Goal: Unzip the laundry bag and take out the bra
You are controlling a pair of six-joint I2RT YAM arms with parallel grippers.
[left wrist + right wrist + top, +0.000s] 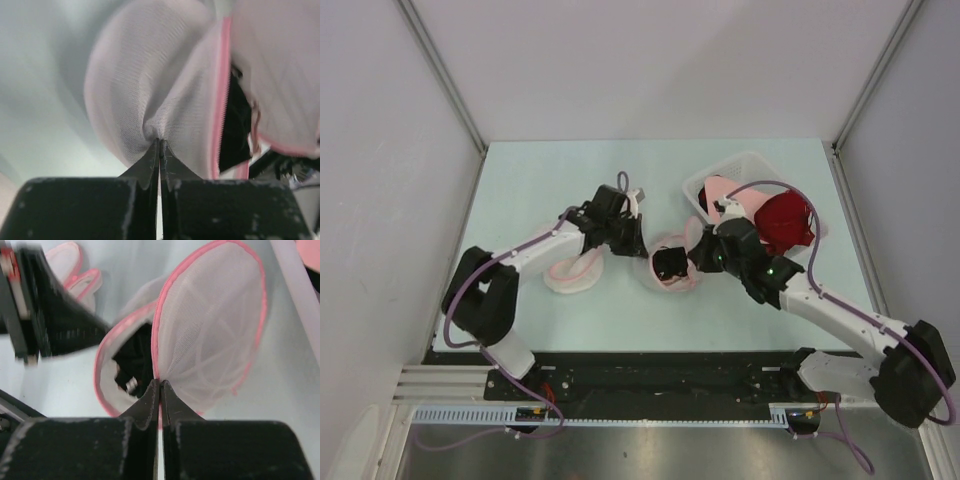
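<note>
laundry bag [210, 330] unzipped, bra [137, 360] half hidden inside

Closed jaws pinch the laundry bag [210, 330] at its pink trim, black bra [136, 357] showing inside.
</note>
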